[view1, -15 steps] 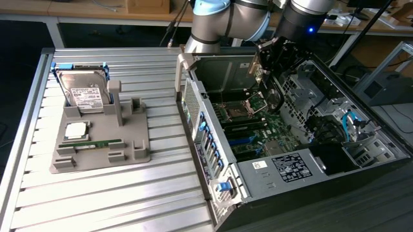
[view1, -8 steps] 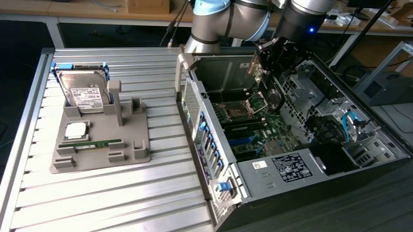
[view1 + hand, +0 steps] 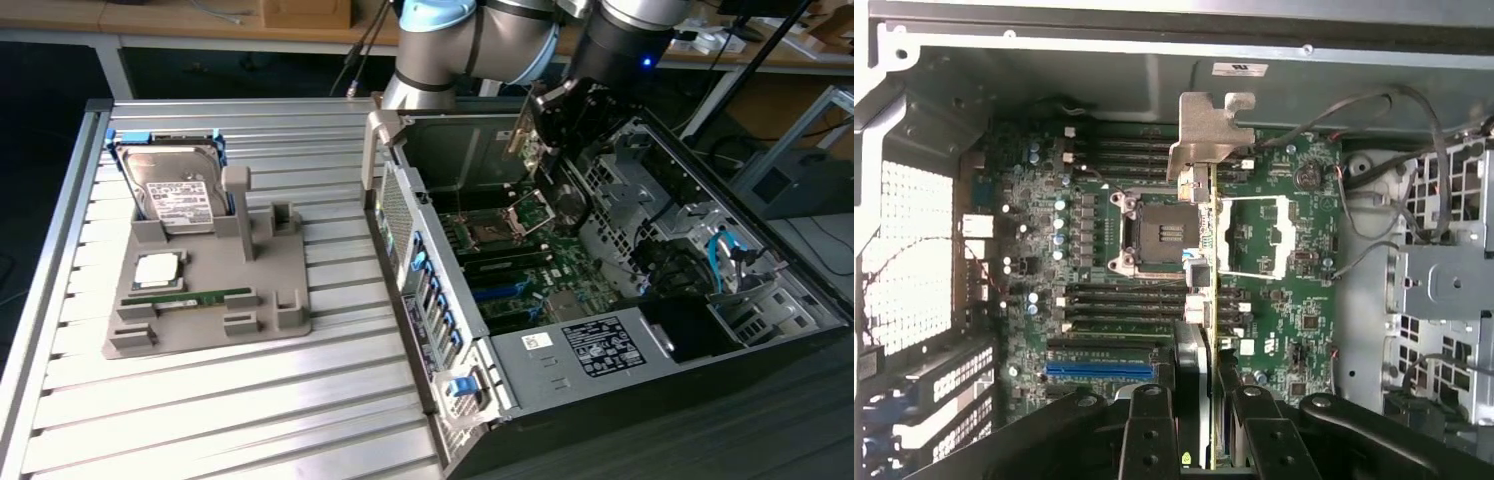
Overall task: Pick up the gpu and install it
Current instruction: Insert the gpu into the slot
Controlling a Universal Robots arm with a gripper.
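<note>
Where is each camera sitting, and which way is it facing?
Exterior view: off the arm, raised, looking down across the table into the open computer case; the arm and gripper show, holding the gpu over the case.
Wrist view: on the wrist, looking past the fingers along the edge-on gpu onto the motherboard.
Shared: the gpu, the gripper, the motherboard and the inside of the case.

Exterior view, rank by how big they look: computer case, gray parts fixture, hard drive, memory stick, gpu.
1. computer case
2. gray parts fixture
3. hard drive
4. memory stick
Unranked: the gpu, clamped in the gripper, shows edge-on.
</note>
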